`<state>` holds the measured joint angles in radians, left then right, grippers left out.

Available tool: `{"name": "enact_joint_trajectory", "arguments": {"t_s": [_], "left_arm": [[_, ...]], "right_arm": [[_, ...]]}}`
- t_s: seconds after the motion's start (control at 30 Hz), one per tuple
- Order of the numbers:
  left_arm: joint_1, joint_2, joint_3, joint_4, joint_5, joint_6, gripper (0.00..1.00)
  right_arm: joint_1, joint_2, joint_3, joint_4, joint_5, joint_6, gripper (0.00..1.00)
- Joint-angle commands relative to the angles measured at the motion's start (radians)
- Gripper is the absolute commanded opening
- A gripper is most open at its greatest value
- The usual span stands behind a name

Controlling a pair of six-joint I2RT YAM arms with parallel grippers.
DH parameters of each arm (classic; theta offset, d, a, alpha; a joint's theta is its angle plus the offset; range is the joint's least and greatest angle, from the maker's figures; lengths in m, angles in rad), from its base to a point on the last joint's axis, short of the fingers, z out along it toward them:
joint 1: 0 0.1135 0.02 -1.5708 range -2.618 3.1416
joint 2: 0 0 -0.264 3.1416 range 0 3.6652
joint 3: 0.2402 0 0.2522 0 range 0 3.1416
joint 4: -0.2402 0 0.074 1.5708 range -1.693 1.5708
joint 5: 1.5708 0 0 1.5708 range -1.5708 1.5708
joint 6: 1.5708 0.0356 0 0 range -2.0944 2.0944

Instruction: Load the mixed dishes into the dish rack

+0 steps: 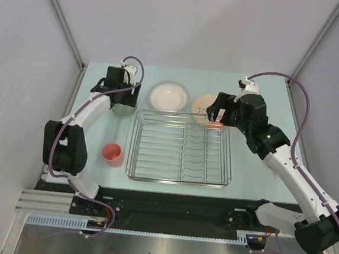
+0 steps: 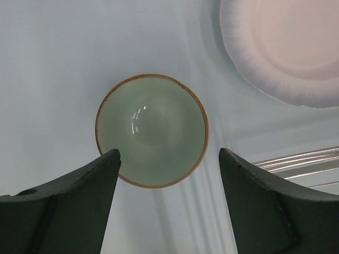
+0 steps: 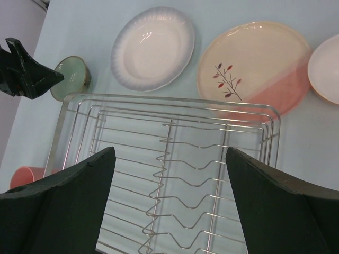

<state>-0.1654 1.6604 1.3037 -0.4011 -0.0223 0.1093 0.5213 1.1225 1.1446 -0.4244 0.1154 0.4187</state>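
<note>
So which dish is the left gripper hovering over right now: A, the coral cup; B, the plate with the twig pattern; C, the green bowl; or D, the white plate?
C: the left wrist view looks straight down on the green bowl, which sits just below the open left gripper.

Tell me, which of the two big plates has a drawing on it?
The cream-and-pink plate behind the right corner of the rack: it carries a red twig. The other plate is plain white with a ribbed rim.
</note>
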Motion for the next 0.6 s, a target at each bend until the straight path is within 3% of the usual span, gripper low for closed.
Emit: {"name": "enact_joint_trajectory", "arguments": {"t_s": [0.0,0.57], "left_arm": [[-0.037,0.028,0.026,0.068,-0.039,-0.033,0.8],[-0.071,0.223,0.101,0.084,-0.145,-0.048,0.78]], "right_arm": [[-0.032,0.0,0.009,0.036,-0.014,0.012,0.91],[-0.118,0.026,-0.002,0.033,-0.077,0.011,0.9]]}}
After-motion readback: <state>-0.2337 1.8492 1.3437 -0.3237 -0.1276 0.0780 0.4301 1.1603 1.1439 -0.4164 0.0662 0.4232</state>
